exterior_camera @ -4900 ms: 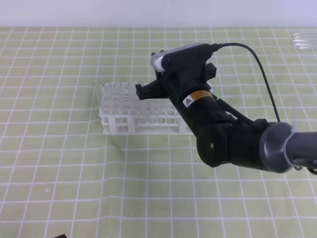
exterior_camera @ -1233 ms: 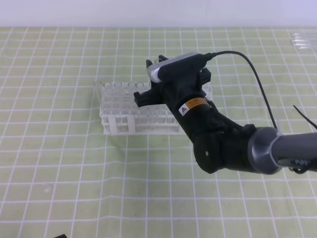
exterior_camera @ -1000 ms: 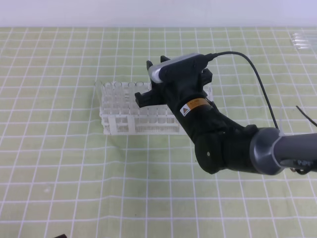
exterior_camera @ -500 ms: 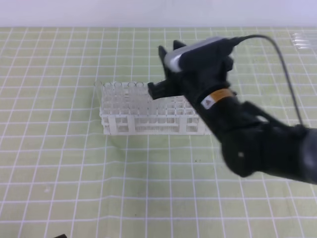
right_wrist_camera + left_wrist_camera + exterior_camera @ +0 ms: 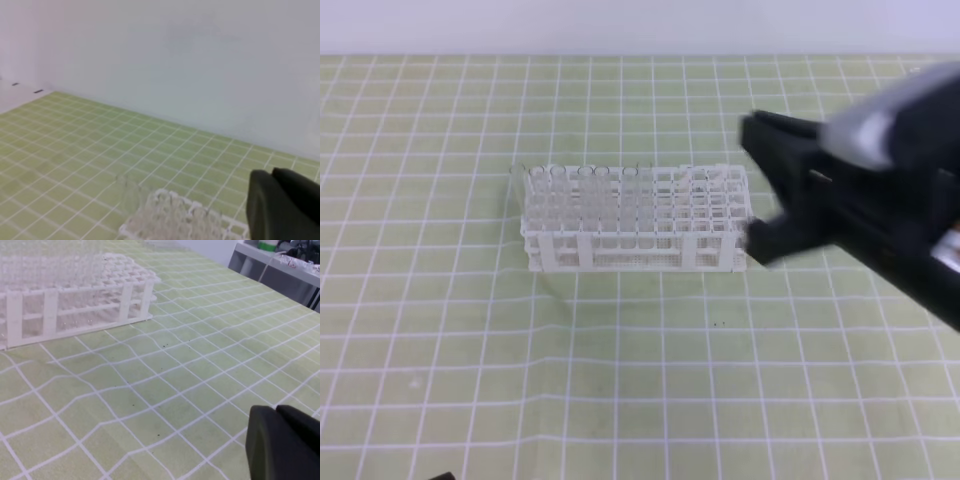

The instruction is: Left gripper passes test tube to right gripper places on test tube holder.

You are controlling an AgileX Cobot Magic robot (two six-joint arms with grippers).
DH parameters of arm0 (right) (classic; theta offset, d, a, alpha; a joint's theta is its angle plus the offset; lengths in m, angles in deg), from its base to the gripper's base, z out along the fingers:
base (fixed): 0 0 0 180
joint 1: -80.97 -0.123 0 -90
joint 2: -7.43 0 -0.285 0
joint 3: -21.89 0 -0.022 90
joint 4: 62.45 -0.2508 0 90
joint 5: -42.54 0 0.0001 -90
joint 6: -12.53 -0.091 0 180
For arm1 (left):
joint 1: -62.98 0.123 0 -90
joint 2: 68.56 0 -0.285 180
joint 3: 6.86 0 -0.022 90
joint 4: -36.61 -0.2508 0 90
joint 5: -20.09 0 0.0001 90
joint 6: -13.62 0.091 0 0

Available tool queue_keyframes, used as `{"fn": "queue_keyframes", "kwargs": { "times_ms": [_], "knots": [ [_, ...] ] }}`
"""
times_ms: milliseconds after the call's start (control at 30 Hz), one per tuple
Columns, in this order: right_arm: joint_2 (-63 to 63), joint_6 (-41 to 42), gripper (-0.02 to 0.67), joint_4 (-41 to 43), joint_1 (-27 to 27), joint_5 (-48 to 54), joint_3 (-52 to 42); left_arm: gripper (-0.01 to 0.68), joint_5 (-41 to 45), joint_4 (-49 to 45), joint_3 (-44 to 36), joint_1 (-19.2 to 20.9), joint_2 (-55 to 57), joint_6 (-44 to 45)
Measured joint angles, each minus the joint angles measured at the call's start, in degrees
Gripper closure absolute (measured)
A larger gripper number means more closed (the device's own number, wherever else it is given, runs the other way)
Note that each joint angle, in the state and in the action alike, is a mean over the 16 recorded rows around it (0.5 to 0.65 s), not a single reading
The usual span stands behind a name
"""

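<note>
The white test tube holder [image 5: 710, 205] stands mid-table, and several clear test tubes [image 5: 582, 195] stand upright in its left half. I cannot tell which one was just set down. My right gripper [image 5: 765, 188] hovers blurred just right of the holder, its two black fingers spread apart and empty. In the right wrist view the holder [image 5: 172, 220] lies below, with one black finger [image 5: 282, 205] at the lower right. In the left wrist view the holder [image 5: 75, 295] is at the upper left, far from the left gripper's black finger [image 5: 282, 445].
A green mat with a white grid [image 5: 620, 350] covers the table up to the pale back wall. A grey bench with clutter [image 5: 280, 260] stands beyond the table's far edge in the left wrist view.
My right gripper has swung away from over the holder toward the right, moving fast enough to blur. The holder's right half is now uncovered. The holder has not shifted.
</note>
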Motion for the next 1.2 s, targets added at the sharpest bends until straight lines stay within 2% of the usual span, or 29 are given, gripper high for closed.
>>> {"fn": "queue_keyframes", "kwargs": {
  "times_ms": [333,533,733,933,1200],
  "knots": [
    [17.7,-0.1,0.650,-0.8,0.0,20.5,-6.8,0.673,-0.2,0.0,-0.4,0.0,0.1,0.0],
    [21.7,0.0,0.650,-0.7,0.0,31.5,-7.4,0.673,0.1,0.0,-0.2,0.0,0.0,0.0],
    [23.1,0.0,0.650,1.0,1.0,35.6,-7.5,0.673,0.3,0.0,0.0,0.0,0.0,0.0],
    [26.2,0.0,0.650,2.9,6.2,37.7,-7.5,0.673,0.5,0.0,0.1,0.0,-0.1,0.0],
    [35.8,0.1,0.650,3.1,19.2,40.2,-9.8,0.673,0.5,0.0,0.1,0.0,0.0,0.0]
  ]
}}
